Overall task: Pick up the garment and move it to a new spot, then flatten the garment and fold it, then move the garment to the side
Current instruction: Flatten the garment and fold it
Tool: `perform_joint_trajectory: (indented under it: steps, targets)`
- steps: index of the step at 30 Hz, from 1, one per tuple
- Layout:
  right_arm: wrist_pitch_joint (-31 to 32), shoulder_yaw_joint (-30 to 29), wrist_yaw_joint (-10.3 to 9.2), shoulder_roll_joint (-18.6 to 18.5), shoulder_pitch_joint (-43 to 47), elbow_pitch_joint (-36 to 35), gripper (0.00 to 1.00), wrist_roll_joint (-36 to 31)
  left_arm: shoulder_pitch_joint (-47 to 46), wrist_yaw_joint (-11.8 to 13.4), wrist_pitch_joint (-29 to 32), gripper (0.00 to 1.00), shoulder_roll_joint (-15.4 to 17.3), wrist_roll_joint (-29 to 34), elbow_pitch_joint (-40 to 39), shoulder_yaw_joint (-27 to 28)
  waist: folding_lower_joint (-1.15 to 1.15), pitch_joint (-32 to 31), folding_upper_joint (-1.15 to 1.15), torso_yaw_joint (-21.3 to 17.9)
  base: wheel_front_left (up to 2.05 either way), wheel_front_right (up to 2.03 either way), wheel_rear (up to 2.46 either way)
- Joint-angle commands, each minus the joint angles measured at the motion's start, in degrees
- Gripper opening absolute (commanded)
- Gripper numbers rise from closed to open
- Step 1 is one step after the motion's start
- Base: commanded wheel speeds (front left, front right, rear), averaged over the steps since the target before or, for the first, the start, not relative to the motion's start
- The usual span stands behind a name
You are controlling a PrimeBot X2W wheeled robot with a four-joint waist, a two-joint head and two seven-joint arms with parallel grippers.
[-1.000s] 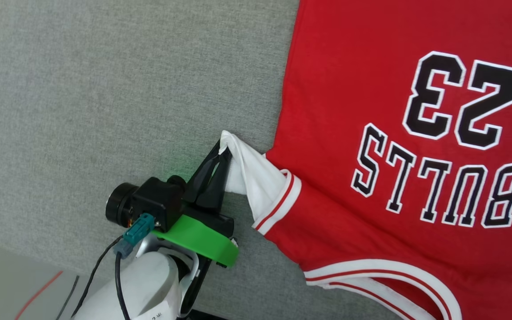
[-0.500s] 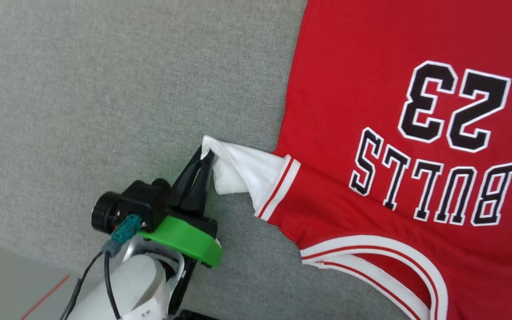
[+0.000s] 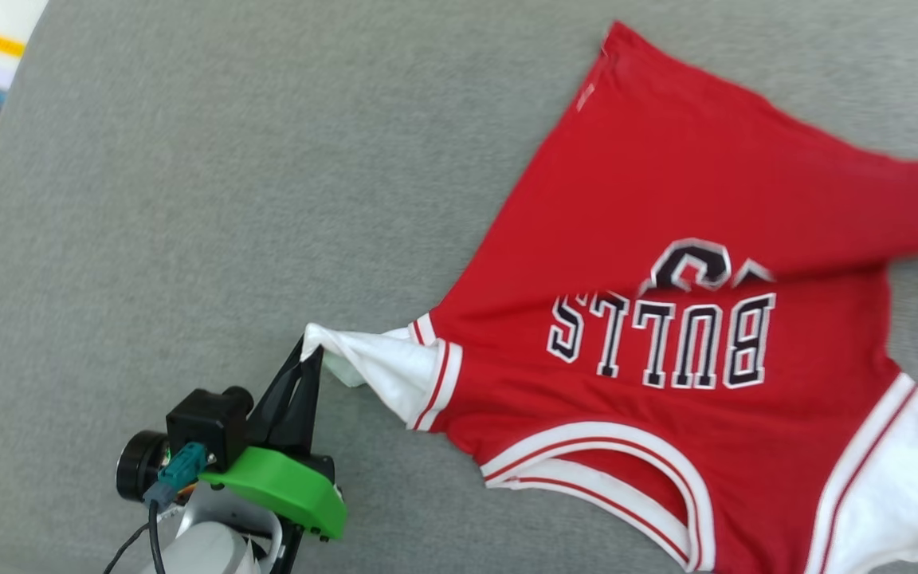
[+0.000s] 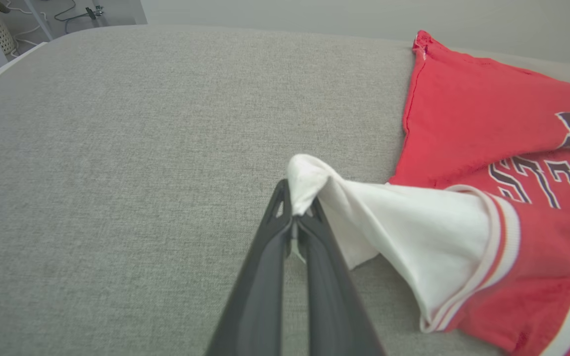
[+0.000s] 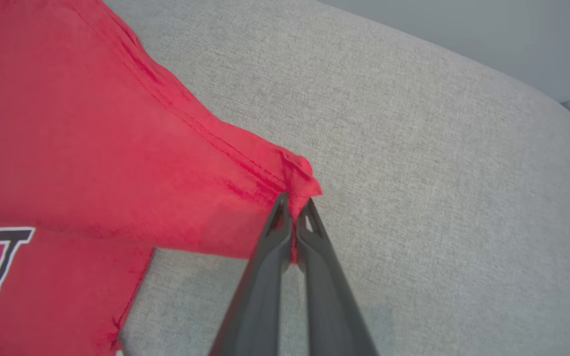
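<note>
1. Grey woven upholstery [image 3: 188, 199] spreads under everything. The garment [image 3: 626, 175] lies on it print side up, right of centre in the head view, with its lettering upside down to me.
2. On the left, my left gripper [image 4: 297, 202] has its jaws pressed together on the tip of the white sleeve [image 4: 413, 232]. The sleeve stretches taut away from the red body. My pale forearm [image 3: 204, 550] enters low at the bottom edge, with the fingers angled up and toward the shirt.
3. In the middle, a ridge of red cloth covers half the numerals [image 3: 702, 267], so the shirt is not flat. I see no tidy fold yet.
4. On the right, my right gripper [image 5: 295, 205] pinches a red hem corner [image 5: 300, 173] with its fingers closed. The cloth there is pulled into a peak.
5. I judge that the two-point hold is made. Flattening, folding and moving the garment aside all remain. I cannot tell whether this spot is the new one.
</note>
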Motion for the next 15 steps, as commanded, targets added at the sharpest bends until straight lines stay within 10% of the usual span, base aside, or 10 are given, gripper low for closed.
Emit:
perform_joint_trajectory:
  steps: [1,15]
  targets:
    - [-1.2,-1.3,-0.03,-0.5,3.3,-0.8,0.0,0.8,1.0,0.5,-0.3,0.0,0.5,-0.4,0.1,0.4,0.0,-5.5,0.0,-5.6,0.0,0.0,0.0]
    - [2.3,-16.9,-0.03,4.3,33.9,-8.9,0.0,5.6,5.6,2.1,0.1,0.0,2.5,-1.8,0.0,1.2,0.0,-9.2,0.0,-10.2,0.0,0.0,0.0]
